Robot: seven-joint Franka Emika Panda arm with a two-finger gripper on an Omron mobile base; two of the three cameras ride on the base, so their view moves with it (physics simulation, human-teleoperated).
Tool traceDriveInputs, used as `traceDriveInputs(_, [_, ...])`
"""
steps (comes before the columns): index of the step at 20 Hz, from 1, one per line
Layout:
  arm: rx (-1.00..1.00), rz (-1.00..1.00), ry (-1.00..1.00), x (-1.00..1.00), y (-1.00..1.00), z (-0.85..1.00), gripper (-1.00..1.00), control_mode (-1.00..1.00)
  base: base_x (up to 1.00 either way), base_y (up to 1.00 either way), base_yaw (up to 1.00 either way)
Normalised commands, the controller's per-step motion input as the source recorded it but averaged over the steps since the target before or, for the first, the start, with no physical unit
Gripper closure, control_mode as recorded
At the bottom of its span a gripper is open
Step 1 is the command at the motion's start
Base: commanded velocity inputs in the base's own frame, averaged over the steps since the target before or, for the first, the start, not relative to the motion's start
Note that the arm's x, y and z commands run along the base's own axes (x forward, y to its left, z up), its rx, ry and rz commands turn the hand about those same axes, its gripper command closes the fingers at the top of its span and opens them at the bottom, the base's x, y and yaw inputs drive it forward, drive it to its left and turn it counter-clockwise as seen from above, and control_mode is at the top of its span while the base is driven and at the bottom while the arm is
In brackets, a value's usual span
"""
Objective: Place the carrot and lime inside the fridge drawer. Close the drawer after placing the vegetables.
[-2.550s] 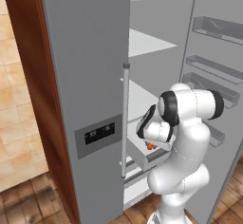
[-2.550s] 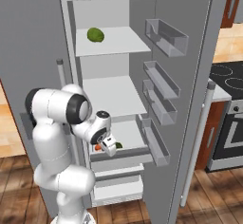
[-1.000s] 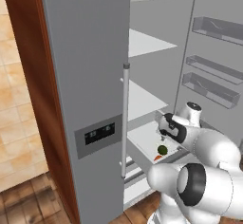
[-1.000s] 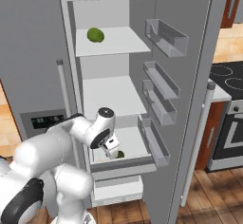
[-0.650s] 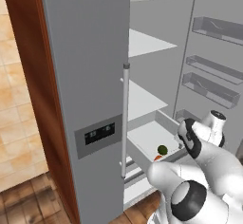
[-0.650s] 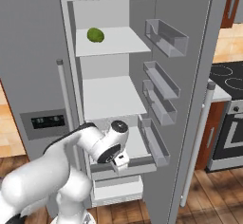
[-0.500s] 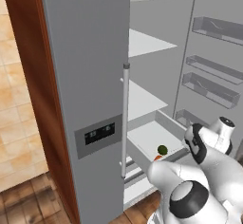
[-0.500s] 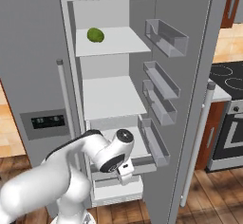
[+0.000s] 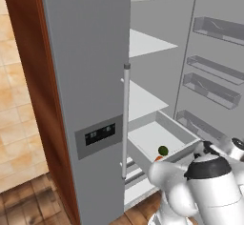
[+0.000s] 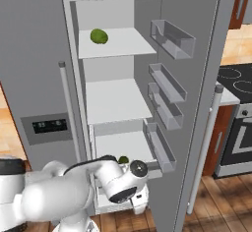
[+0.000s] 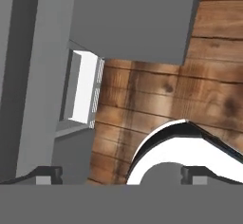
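Inside the open fridge, low down, the fridge drawer (image 9: 177,132) stands pulled out: wide, shallow, pale grey-white, flat-fronted, with more like it stacked below. On its floor near the front lies the lime (image 9: 163,150), a small dark green ball; just beside it, toward the front edge, an orange sliver of the carrot (image 9: 158,158) shows, the rest hidden by the white arm. In the right base view the lime (image 10: 123,160) peeks above the arm. A larger yellow-green oval fruit (image 10: 99,36) sits on the top shelf. Grey translucent door bins (image 10: 170,38) line the open door. In the hand view the jaws (image 11: 121,175) stand wide apart, holding nothing, aimed at the wooden floor (image 11: 209,90).
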Motion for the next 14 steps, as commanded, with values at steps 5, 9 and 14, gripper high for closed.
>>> traceDriveInputs(5, [0.04, -0.02, -0.01, 0.66, 0.16, -0.38, -1.00, -1.00, 0.00, 0.00, 0.00])
traceDriveInputs(9, [0.05, -0.01, -0.06, 0.65, 0.22, -0.26, -1.00, -1.00, 0.00, 0.00, 0.00])
traceDriveInputs(14, [0.04, 0.00, -0.02, 0.67, 0.27, -0.02, -1.00, -1.00, 0.00, 0.00, 0.00])
